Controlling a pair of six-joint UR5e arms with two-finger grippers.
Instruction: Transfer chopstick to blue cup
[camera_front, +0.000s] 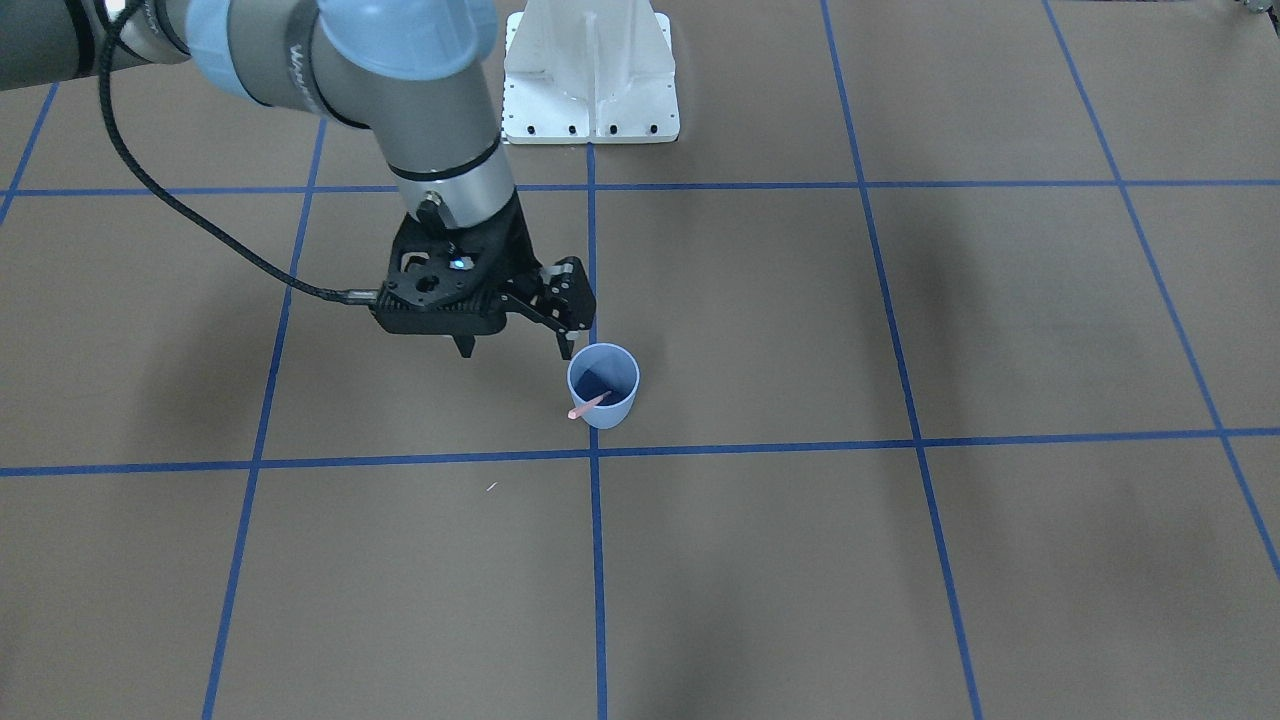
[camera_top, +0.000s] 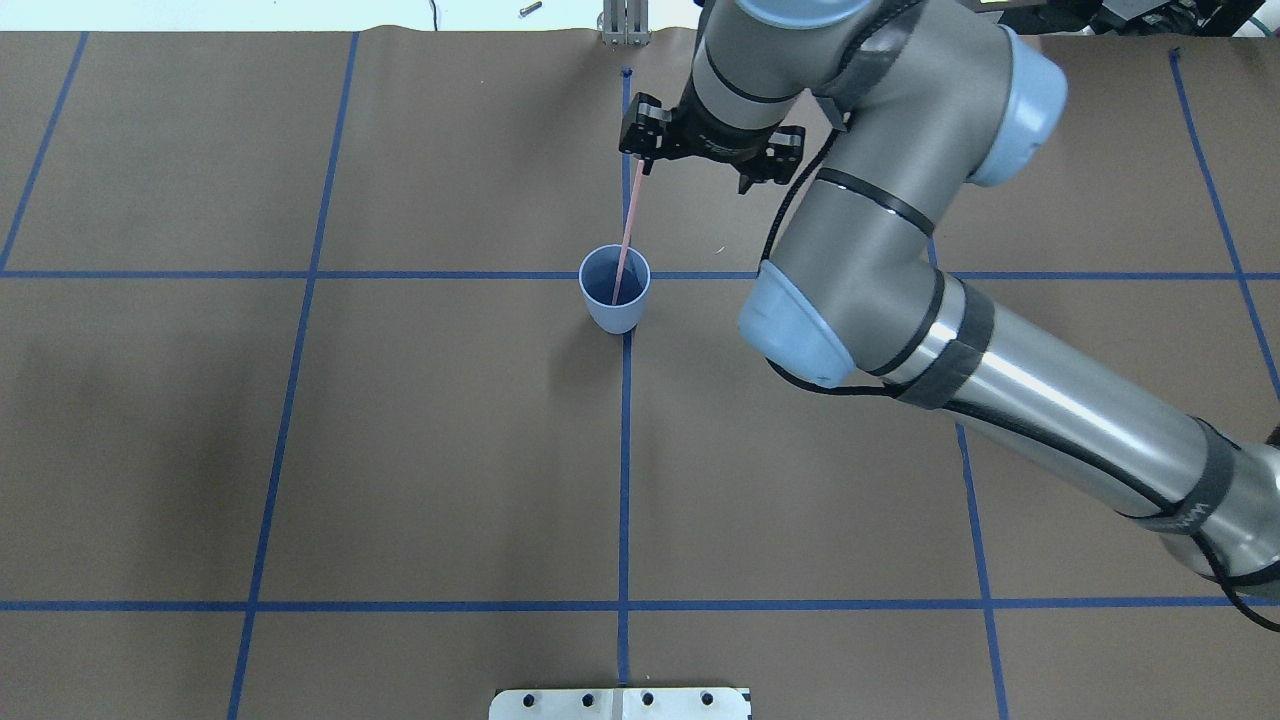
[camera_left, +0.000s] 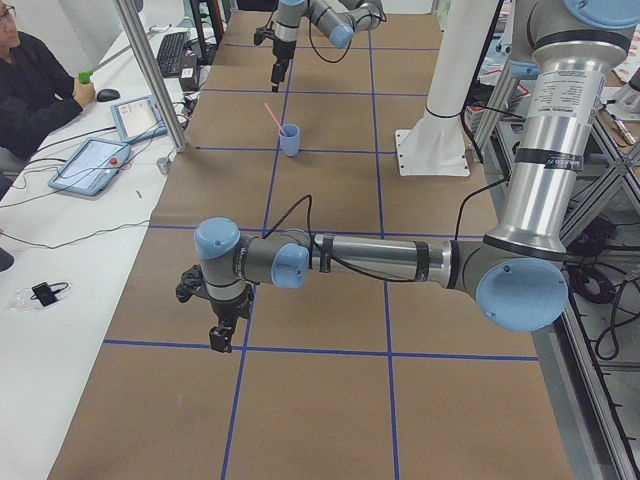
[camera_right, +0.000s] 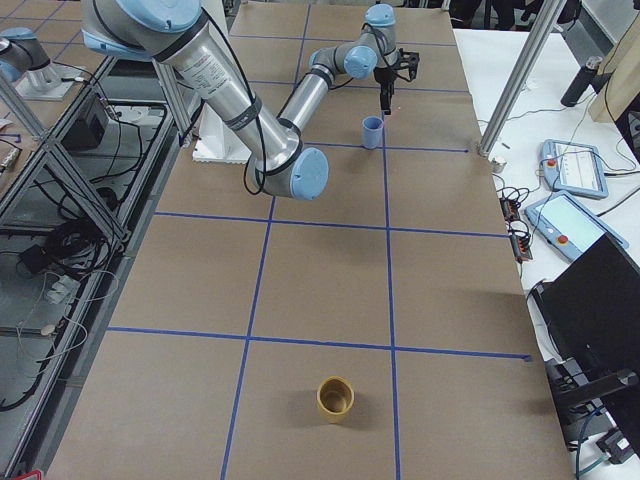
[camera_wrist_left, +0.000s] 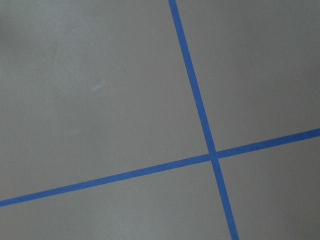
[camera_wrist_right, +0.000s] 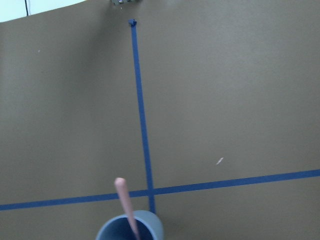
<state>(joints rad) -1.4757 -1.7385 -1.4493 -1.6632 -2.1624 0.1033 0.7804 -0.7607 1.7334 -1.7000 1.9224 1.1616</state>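
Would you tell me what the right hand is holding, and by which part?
Nothing: the right hand is open, and the chopstick leans free in the blue cup.

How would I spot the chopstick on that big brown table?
On the brown paper-covered table gridded with blue tape, a small light-blue plastic cup stands at a tape crossing. The thin chopstick leans inside it, the only pink thing there.

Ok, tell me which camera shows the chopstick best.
The overhead view: the chopstick shows nearly full length, leaning in the blue cup. The front view shows only its tip over the rim; the right wrist view its upper end; the left side view a small slanted line; the others nothing clear.
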